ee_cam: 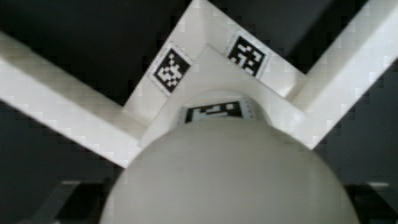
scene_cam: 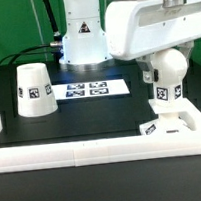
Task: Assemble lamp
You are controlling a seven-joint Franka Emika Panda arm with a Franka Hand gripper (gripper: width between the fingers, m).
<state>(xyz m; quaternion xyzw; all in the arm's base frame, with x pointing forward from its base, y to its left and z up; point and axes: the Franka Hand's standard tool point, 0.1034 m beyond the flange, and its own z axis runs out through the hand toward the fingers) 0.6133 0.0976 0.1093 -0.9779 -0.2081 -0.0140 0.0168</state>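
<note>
The white ball-shaped bulb (scene_cam: 167, 69) stands upright over the flat square base (scene_cam: 164, 128) at the exterior view's right. Its tagged stem points down at the base; I cannot tell whether they touch. My gripper (scene_cam: 167, 59) comes down from above and is shut on the bulb. In the wrist view the bulb (ee_cam: 222, 165) fills the foreground, with dark fingers (ee_cam: 71, 200) at both of its sides. Beyond it lies the tagged base (ee_cam: 210, 65). The cone shade (scene_cam: 32, 91) stands alone at the exterior view's left.
A raised white frame (scene_cam: 83, 148) runs along the front of the table and turns a corner beside the base. The marker board (scene_cam: 84, 88) lies flat in the middle. The arm's pedestal (scene_cam: 82, 35) stands at the back.
</note>
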